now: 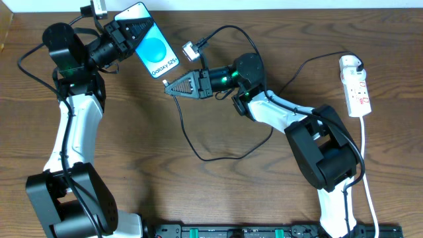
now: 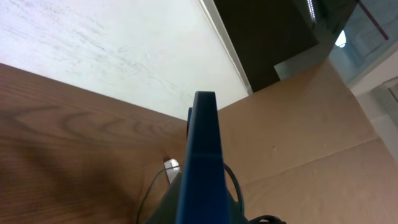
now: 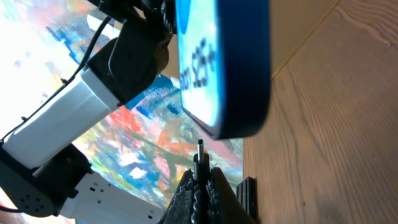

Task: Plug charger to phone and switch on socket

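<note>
1. Left jaws are clamped on the phone (image 1: 153,51) at 11 o'clock of the tabletop (image 1: 218,198). Right jaws are shut on the charger (image 1: 211,159) plug tip (image 3: 200,151), just off the phone's 5 o'clock end.
2. Line the tip's axis up with the port and push straight, no twist. Left arm braces.
3. Right wrist shows the tip-to-edge gap, which overhead shows too. Overhead shows the socket (image 1: 355,86) at 3 o'clock, untouched.

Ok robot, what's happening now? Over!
Left jaws shut on phone, held up. Right jaws shut on charger plug tip, just short of phone's edge. Nothing between. Socket untouched.
</note>
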Motion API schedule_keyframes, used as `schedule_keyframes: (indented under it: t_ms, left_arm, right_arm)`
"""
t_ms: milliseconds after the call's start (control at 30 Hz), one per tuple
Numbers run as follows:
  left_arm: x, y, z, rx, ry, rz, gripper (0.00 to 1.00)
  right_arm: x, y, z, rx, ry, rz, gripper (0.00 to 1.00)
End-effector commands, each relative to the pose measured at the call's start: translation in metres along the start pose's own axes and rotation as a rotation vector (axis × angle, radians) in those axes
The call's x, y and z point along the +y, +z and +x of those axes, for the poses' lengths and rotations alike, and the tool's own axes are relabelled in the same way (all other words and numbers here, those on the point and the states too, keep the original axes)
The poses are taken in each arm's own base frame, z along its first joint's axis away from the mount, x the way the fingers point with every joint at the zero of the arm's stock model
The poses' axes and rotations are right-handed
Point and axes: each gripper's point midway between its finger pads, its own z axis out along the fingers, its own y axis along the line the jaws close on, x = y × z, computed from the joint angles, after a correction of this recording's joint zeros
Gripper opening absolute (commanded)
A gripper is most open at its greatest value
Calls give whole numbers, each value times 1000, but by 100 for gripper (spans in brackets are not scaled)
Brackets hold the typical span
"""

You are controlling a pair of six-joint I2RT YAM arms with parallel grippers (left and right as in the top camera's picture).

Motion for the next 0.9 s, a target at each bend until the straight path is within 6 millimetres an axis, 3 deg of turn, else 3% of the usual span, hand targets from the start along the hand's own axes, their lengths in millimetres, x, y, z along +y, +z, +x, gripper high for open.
schedule_keyframes:
  t_ms: [0,200,867]
  left_arm:
    - [-7,-2,1,12,46,17,8]
    - [-12,-3,10,62,75,48,7]
    - [-15,1,17,89,57,62,7]
  right_arm:
    - [10,-1,-7,-6,-75,-17,1]
    - [9,-11,-13,-26,-89,-8,1]
    - [8,-14,-17,-42,-89,-3,1]
